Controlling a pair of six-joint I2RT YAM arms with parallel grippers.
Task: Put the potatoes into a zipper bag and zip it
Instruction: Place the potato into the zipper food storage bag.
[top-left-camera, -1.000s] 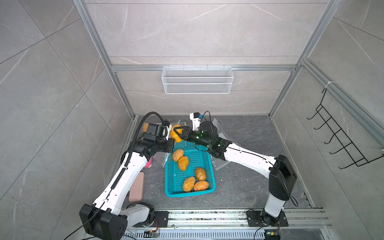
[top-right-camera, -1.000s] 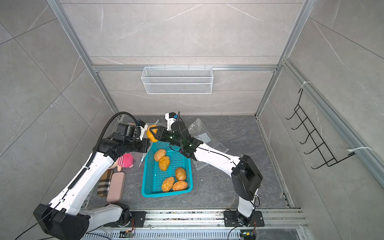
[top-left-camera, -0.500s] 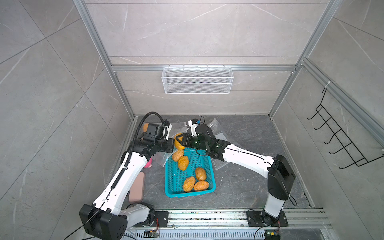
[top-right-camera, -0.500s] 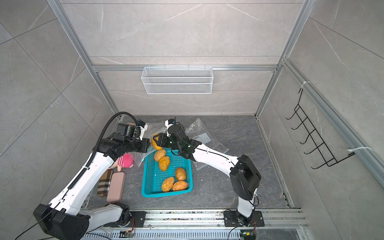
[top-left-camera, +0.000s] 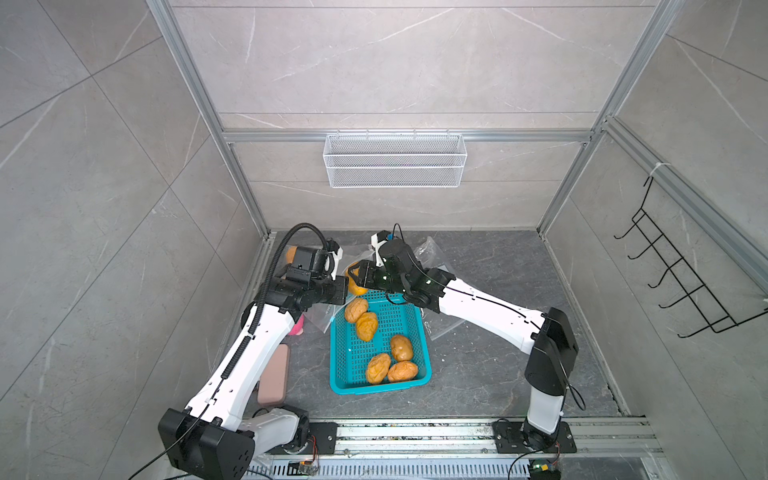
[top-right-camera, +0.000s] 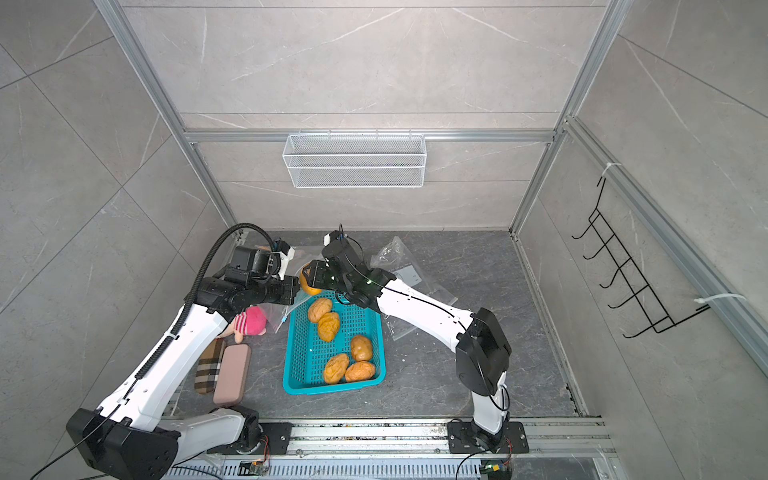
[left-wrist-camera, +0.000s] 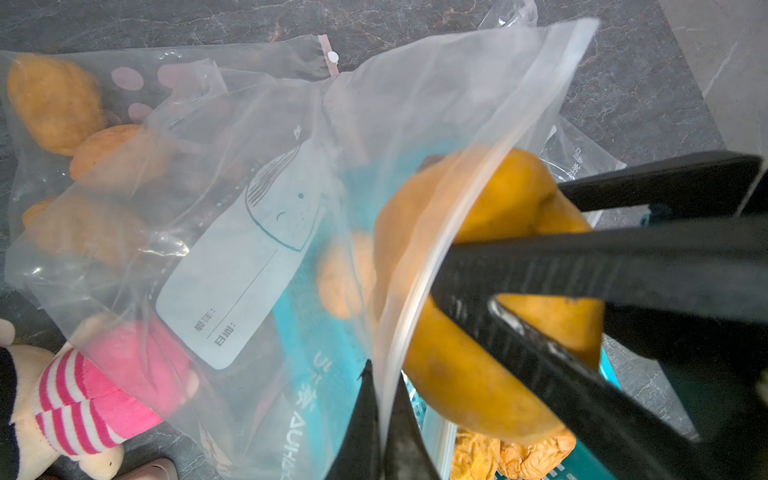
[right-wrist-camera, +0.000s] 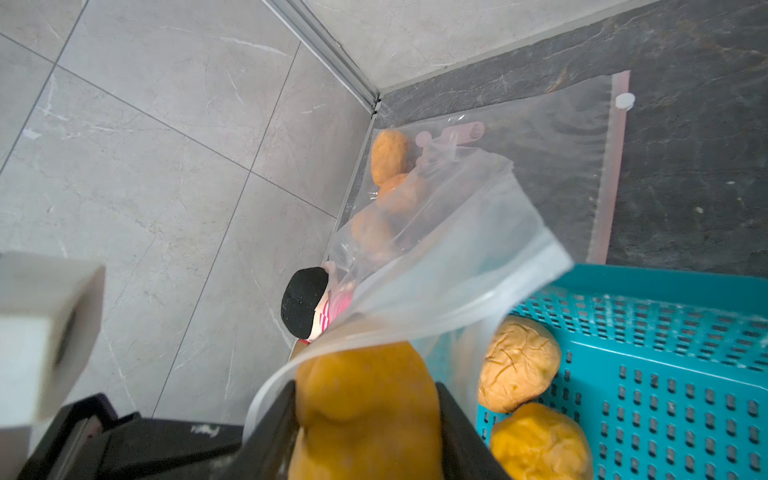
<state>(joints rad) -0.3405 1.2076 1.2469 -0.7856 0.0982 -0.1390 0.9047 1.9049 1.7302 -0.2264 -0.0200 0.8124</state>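
While right jaws clamp potato (right-wrist-camera: 365, 411), lowered at zipper bag (left-wrist-camera: 249, 166) mouth, left jaws pinching rim

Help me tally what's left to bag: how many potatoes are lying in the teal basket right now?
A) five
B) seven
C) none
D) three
A: both top views show five potatoes lying in the teal basket, while a sixth potato sits in the right claw at the open edge of the zipper bag.
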